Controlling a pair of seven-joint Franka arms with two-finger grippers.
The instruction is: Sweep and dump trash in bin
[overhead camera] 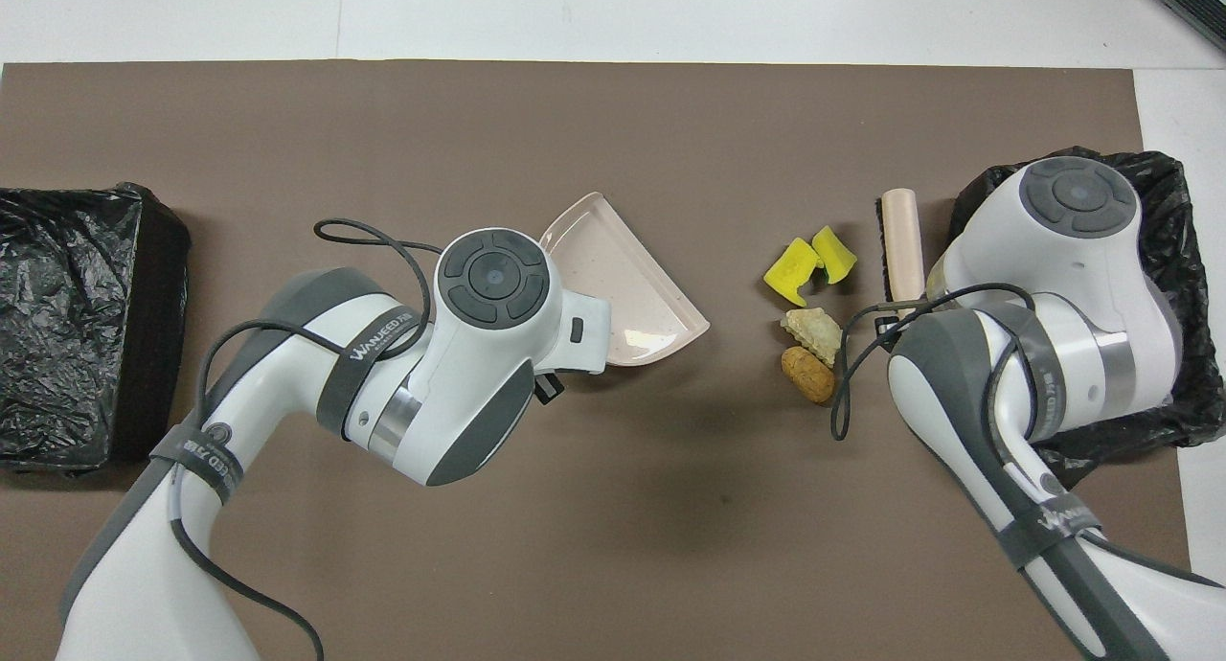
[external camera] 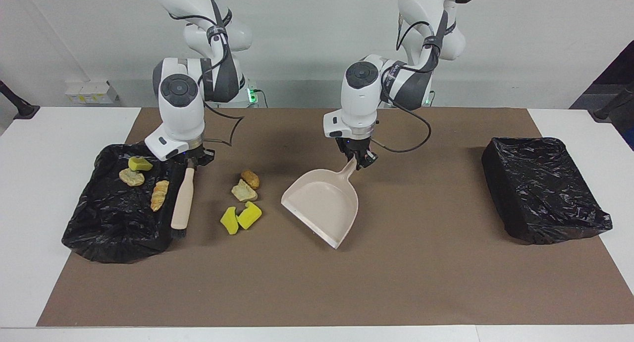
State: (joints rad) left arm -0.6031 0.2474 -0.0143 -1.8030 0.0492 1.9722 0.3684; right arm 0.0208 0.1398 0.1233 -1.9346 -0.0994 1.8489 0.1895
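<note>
Left hand: I am holding my left hand [external camera: 360, 159] shut tight on the handle of the dustpan [external camera: 324, 203], over the brown mat [external camera: 396, 272] in the middle of the table [external camera: 49, 262].
Dustpan: I am keeping it tipped, with its wide mouth pointing toward the loose trash.
Right hand: I am gripping the end of the brush [external camera: 183, 198] with my right hand [external camera: 194, 159], fingers squeezed shut on it.
Brush: it is held out almost level, with its dark bristles in the air above the mat, just beside the bin with trash in it [external camera: 114, 223].
Loose trash: I am seeing four chunks [external camera: 242, 198] lying on the mat between the brush and the dustpan: two yellow, one pale, one orange-brown.
Trash in bin: three more chunks [external camera: 141, 181] are lying in the black-bagged bin at the right arm's end of the table.
Other bin: a second black-bagged bin [external camera: 542, 188] is sitting at the left arm's end of the table.
</note>
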